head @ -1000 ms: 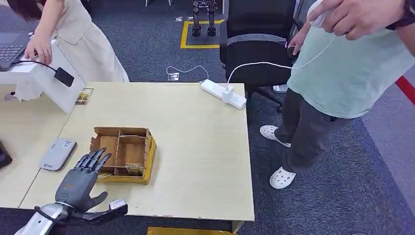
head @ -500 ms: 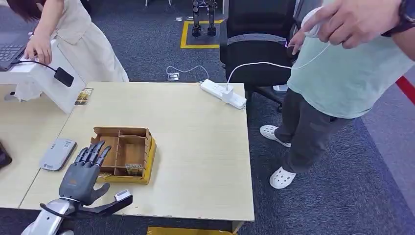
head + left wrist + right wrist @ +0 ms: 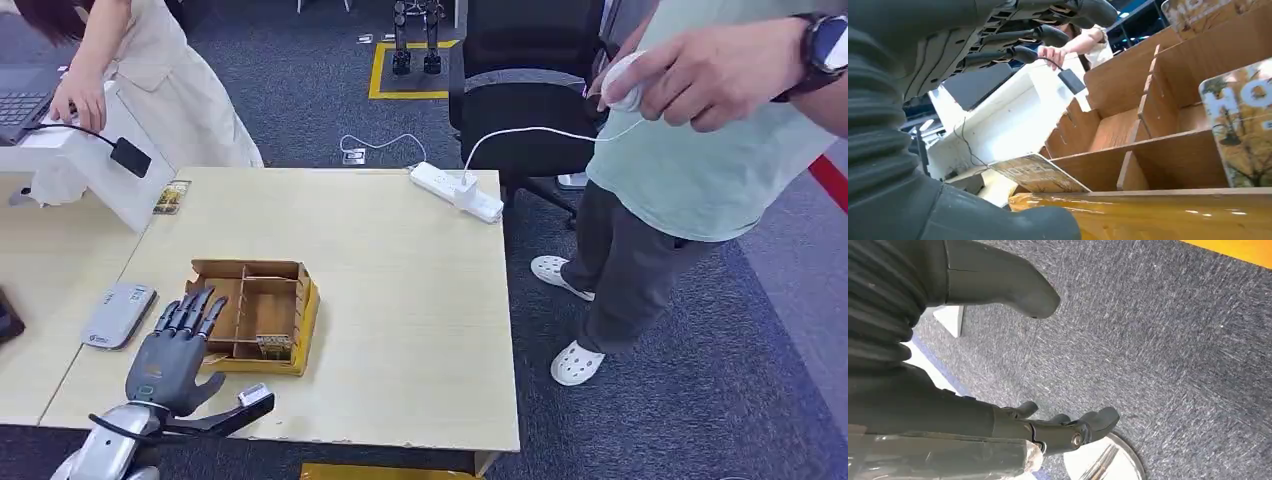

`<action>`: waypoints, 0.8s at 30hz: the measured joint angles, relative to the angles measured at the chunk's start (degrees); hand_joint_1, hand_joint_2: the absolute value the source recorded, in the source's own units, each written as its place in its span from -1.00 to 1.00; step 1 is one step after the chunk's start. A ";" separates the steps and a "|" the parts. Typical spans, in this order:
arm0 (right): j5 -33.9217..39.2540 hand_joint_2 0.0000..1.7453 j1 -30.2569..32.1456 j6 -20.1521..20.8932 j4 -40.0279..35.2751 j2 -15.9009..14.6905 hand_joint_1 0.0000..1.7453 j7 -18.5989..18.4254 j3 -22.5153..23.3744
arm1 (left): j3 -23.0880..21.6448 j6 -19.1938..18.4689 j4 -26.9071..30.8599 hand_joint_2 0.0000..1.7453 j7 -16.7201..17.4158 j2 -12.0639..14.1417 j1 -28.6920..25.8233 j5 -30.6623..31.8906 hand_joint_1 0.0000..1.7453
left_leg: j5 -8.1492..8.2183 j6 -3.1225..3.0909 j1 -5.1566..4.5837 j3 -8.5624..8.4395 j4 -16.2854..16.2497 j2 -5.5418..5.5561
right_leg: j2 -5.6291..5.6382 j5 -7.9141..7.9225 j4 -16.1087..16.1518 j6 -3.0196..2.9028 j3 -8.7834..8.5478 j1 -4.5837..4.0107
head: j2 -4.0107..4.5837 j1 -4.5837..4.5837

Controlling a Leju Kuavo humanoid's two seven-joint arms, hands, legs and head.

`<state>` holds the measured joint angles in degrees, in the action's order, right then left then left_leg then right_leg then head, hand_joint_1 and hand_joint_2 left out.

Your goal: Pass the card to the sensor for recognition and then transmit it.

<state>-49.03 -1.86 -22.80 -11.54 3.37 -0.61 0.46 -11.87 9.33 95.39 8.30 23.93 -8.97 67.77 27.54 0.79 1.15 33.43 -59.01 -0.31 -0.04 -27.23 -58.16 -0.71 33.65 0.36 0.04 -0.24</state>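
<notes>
Card (image 3: 273, 344) stands upright in the near compartment of the cardboard divider box (image 3: 254, 316), just right of my left hand's (image 3: 172, 358) fingertips; not gripped yet. A second card (image 3: 1038, 173) lies tilted by the box's near corner in the left wrist view.

Largest first: the table (image 3: 400, 300) carries the box dead ahead of my left hand, the sensor (image 3: 118, 314) sits just left of that hand, flat at the seam with the adjoining desk. Card near the far-left table edge (image 3: 172, 196), well beyond my reach line.

Change over the last second: left hand has moved forward and up from the table's near edge, fingers now over the box's left rim. Fingers spread and straight, thumb out, nothing held. Means I'm in the approach for the pick, early in the task; the sensor pass and handover are both pending.

Right hand (image 3: 1048, 432) hangs over the carpet, fingers open and extended, holding nothing.

Person on the right holds a white device on a cable (image 3: 625, 80), away from my hands.
</notes>
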 joint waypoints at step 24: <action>-0.70 1.00 0.35 -0.55 0.02 0.02 -1.00 0.94 1.38 | 5.82 1.03 -6.76 1.00 -0.60 -1.97 1.98 2.63 -1.00 | 0.00 0.00 0.00 0.00 0.00 -0.01 | 0.01 0.00 0.00 -0.01 0.00 0.00 | 0.00 -0.04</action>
<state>-49.72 -1.51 -23.34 -11.52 3.39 0.33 1.84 -6.05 10.36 88.63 7.70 21.97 -7.00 70.41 27.53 0.79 1.15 33.43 -59.01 -0.32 -0.03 -27.23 -58.16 -0.72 33.65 0.36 0.04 -0.28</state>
